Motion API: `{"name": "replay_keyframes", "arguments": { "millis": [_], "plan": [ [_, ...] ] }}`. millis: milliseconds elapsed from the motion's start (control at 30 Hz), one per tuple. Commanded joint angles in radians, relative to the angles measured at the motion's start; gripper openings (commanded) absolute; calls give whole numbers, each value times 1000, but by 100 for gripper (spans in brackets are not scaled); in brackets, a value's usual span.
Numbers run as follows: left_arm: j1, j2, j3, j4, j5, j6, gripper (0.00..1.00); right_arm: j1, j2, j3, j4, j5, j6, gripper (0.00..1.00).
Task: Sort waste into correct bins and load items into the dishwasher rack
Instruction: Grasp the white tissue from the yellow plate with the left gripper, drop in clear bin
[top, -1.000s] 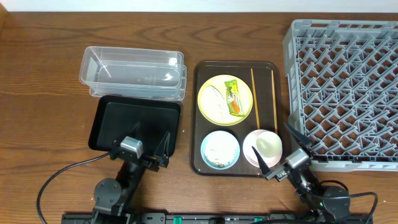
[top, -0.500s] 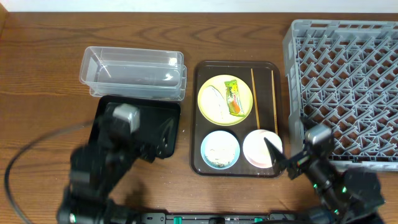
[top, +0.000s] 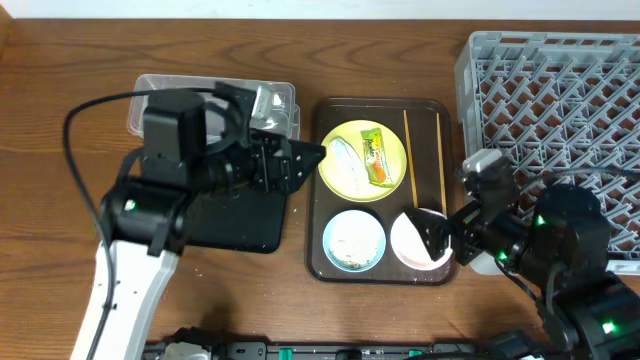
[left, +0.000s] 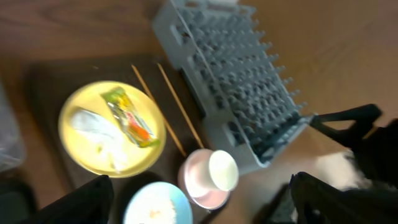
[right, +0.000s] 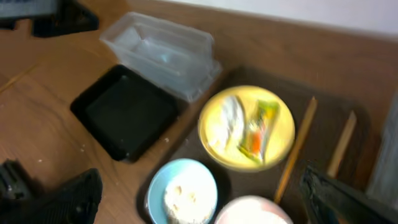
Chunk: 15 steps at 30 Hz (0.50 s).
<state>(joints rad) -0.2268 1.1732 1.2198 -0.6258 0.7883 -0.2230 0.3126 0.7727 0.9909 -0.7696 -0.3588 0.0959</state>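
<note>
The left gripper (top: 300, 162) is held above the table (top: 60, 60), over the right edge of the black tray (top: 235, 222), with its tips pointed toward the yellow plate (top: 362, 160). In the left wrist view its fingers (left: 81, 200) are seen spread wide, with nothing between them. The clear tub (top: 148, 88) is partly covered by this arm and is set just behind the black tray.

The right gripper (top: 440, 238) is positioned over the near right corner of the brown tray (top: 425, 125), above the pink bowl (top: 410, 245). In the right wrist view its fingers are seen wide apart and nothing is held.

On the plate the wrapper (top: 376, 157) and the white scrap (top: 343, 158) are laid side by side. The chopsticks (top: 409, 155) are laid parallel on the brown tray, to the right of the plate. Rice (top: 352, 243) is held in the blue bowl (top: 353, 225), beside the pink bowl. The cup (left: 222, 169) is seen in the pink bowl, standing upright. The rack (top: 560, 100) is set just right of the brown tray.
</note>
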Motion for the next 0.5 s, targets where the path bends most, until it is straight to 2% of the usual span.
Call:
{"name": "replay_keyframes", "arguments": {
  "millis": [0,100,267,467],
  "plan": [
    [-56,52,17,-11,53,-31,91,-90,21,79,-76,163,187,99],
    [-148,95,17,-45,-77,-30,87,-212,59,170,-207,257,241,99],
    [-309,179,17,-69,-465,-30,87,-418,143,297,-380,242,247,99],
    [-399,337,17,8,-696,-30,81,-480,191,309,-400,112,240,99]
  ]
}}
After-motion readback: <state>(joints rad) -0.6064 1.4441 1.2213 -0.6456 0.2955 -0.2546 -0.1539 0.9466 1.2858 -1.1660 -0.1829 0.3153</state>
